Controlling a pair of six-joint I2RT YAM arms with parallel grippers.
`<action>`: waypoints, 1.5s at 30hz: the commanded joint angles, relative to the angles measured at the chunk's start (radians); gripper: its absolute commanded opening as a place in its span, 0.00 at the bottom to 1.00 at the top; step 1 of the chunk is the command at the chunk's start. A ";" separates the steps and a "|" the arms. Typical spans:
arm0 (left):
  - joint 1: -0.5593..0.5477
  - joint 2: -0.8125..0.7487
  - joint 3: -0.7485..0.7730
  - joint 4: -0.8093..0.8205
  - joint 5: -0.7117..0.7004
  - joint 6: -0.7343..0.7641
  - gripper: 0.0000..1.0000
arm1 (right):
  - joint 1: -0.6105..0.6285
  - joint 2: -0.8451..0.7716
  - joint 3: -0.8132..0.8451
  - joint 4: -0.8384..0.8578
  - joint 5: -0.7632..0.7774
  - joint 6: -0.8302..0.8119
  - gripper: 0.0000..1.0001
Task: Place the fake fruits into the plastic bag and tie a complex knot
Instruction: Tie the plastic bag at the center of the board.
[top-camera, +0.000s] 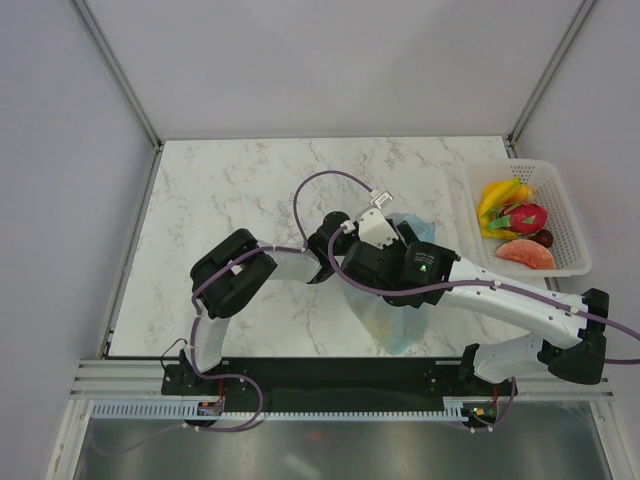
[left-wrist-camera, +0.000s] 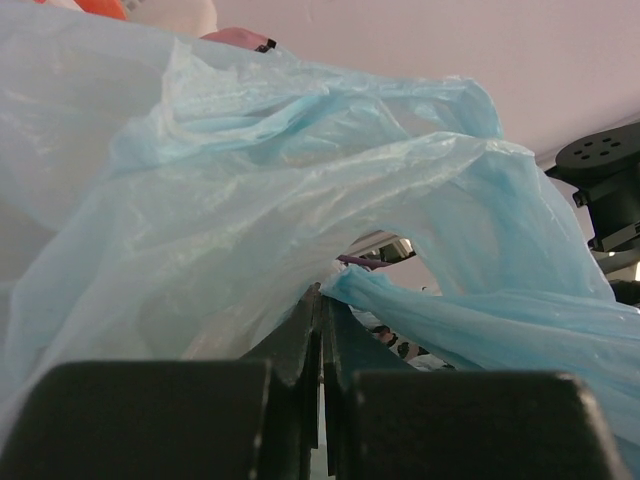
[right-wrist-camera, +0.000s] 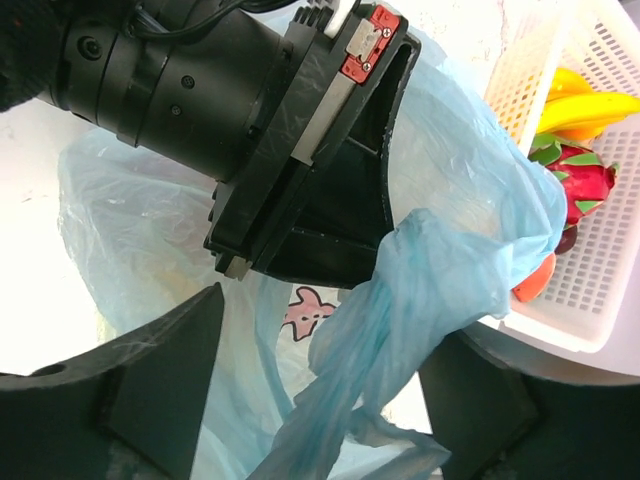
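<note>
Overhead view: a light-blue plastic bag (top-camera: 395, 322) lies near the front middle of a marble table (top-camera: 230, 190), where the left arm (top-camera: 235, 275) and right arm (top-camera: 520, 305) meet over it. The left claw (left-wrist-camera: 322, 300) is clamped together on a fold of the bag's film, which we judge is meant to hold the mouth up and open. The right claw (right-wrist-camera: 330, 345) stands wide apart. A twisted handle strand (right-wrist-camera: 400, 300) runs loose between its fingers (pinched by neither, as far as we can see), so it grips nothing.

The fake fruits (top-camera: 515, 222) lie in a white mesh basket (top-camera: 572, 240) at the table's right edge, near the bag: bananas (top-camera: 500, 195), a dragon fruit (top-camera: 527, 216), an orange-red slice (top-camera: 525, 255) and 1 dark ball (top-camera: 543, 238). We judge loading has not begun.

From above, the arms cover most of the bag. Its opening and second handle are hard to make out, and we cannot tell whether anything lies inside.
</note>
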 joint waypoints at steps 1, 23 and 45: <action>0.000 -0.041 0.016 -0.003 0.030 0.041 0.02 | 0.004 -0.017 0.010 -0.004 -0.008 0.006 0.84; 0.004 -0.043 0.016 -0.012 0.030 0.047 0.02 | 0.003 -0.056 0.140 -0.034 -0.065 -0.013 0.98; 0.005 -0.049 0.016 -0.032 0.034 0.062 0.02 | -0.027 -0.135 0.068 0.046 -0.221 -0.049 0.76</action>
